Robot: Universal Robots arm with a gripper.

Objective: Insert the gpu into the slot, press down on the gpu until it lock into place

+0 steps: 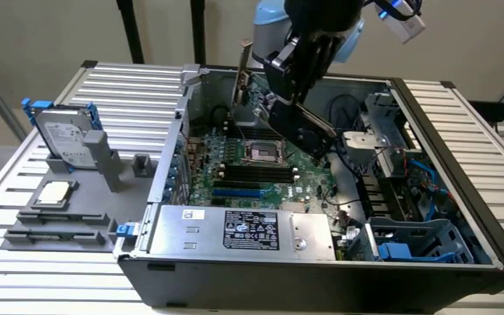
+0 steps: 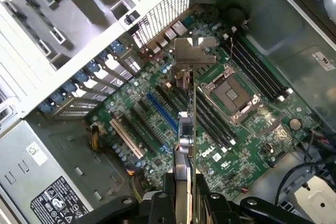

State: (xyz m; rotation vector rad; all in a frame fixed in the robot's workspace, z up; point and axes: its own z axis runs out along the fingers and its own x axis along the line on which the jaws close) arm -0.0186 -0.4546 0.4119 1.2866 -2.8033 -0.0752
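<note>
You have the fingers [image 2: 167, 192] pinching the flat green gpu card [image 2: 193, 61] with silver metal bracket, held on edge above the green motherboard [image 2: 252, 145], apart from the long bright-blue plastic slot [image 2: 161, 111].

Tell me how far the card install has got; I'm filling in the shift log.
Done: the gpu is off its rest, gripped in the hand and held inside the open case. In hand: it hangs upright above the motherboard, close to the blue slot but not in it; the slot is empty. Left: seating the card in the slot and pressing it down until it locks.
</note>
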